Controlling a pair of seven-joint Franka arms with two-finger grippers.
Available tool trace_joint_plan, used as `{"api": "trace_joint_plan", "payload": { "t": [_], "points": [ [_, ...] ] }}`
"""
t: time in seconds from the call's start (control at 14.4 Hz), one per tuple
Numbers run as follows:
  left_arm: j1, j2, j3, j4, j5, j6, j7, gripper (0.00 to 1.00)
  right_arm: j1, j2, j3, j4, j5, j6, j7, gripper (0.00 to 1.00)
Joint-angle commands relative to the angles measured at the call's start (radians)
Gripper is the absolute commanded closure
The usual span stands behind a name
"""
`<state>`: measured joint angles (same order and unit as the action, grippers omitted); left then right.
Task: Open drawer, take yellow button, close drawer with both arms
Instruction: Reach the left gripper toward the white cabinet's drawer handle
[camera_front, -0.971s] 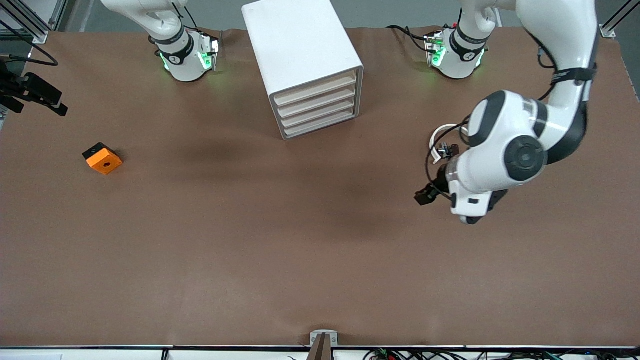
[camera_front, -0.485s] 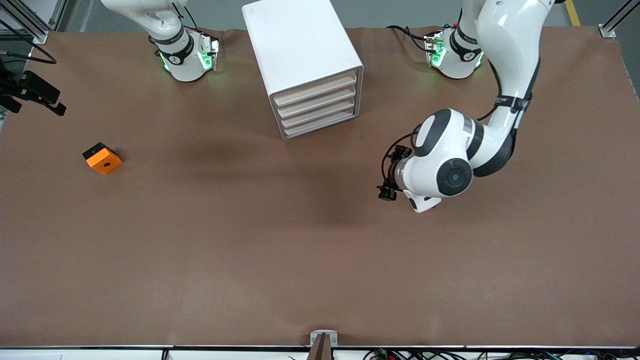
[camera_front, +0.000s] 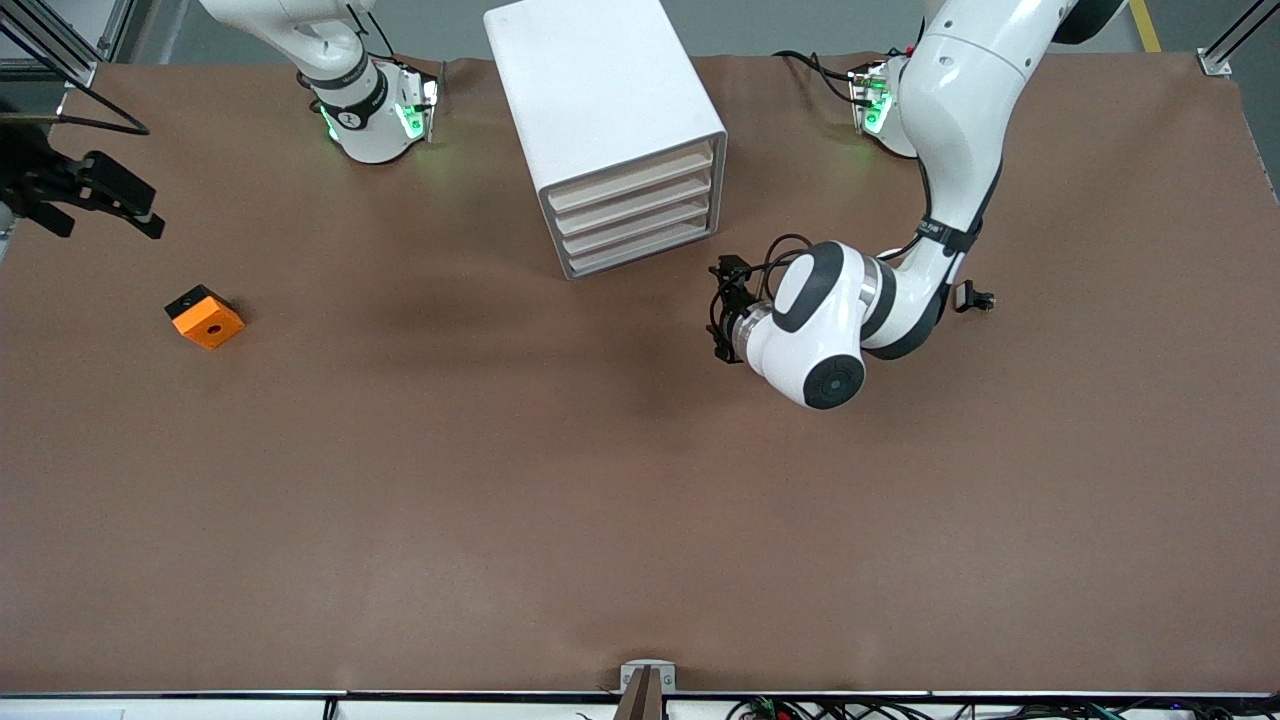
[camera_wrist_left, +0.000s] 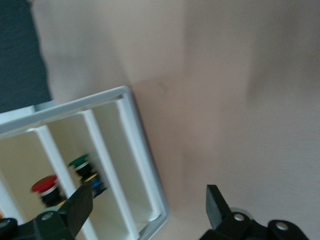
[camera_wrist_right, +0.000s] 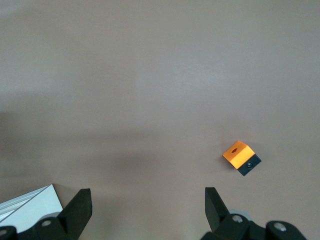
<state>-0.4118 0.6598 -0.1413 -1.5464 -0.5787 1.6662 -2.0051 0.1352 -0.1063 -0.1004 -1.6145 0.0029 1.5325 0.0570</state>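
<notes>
The white cabinet (camera_front: 600, 90) stands near the robots' bases with its four drawers all shut. The drawer (camera_front: 632, 179) is the highest cream strip. My left gripper (camera_front: 719, 311) is open and empty, low over the table just beside the cabinet's front corner, nearer the left arm's end. In the left wrist view the gripper (camera_wrist_left: 148, 201) faces the cabinet's frame (camera_wrist_left: 144, 159). A red-capped and a green-capped button show inside its compartments there. The orange-yellow button cannot be made out. My right gripper (camera_front: 108, 203) (camera_wrist_right: 147, 201) is open and empty, high at the right arm's end.
An orange cube (camera_front: 205, 317) (camera_wrist_right: 241, 156) with a black side lies on the brown table at the right arm's end. A small black piece (camera_front: 975, 297) sits by the left arm's elbow. A cabinet corner (camera_wrist_right: 30, 202) shows in the right wrist view.
The left arm has swung from its end of the table toward the cabinet, bringing its gripper close to the drawer fronts. The right gripper has shifted slightly. The drawers stay shut.
</notes>
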Motion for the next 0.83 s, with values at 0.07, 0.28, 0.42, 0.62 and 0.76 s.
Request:
{"api": "trace_joint_plan", "payload": {
  "t": [0.07,0.28,0.42,0.62,0.76],
  "points": [
    [0.018,0.003,-0.001,0.019,-0.122,-0.159,-0.021,0.0,0.03,0.039,-0.004,0.047,0.0,-0.009,0.015,0.0],
    [0.018,0.014,-0.001,0.017,-0.22,-0.233,-0.078,0.0,0.033,0.085,-0.004,0.106,0.031,-0.011,0.067,0.0],
    [0.008,0.03,-0.003,0.02,-0.233,-0.24,-0.153,0.08,0.056,0.094,-0.004,0.111,0.031,-0.009,0.084,0.0],
    [-0.013,0.046,-0.003,0.02,-0.294,-0.241,-0.199,0.15,0.093,0.114,-0.004,0.111,0.031,-0.006,0.13,0.0],
    [-0.021,0.047,-0.003,0.02,-0.319,-0.247,-0.231,0.21,0.141,0.128,-0.004,0.111,0.028,-0.005,0.231,0.0]
  ]
}}
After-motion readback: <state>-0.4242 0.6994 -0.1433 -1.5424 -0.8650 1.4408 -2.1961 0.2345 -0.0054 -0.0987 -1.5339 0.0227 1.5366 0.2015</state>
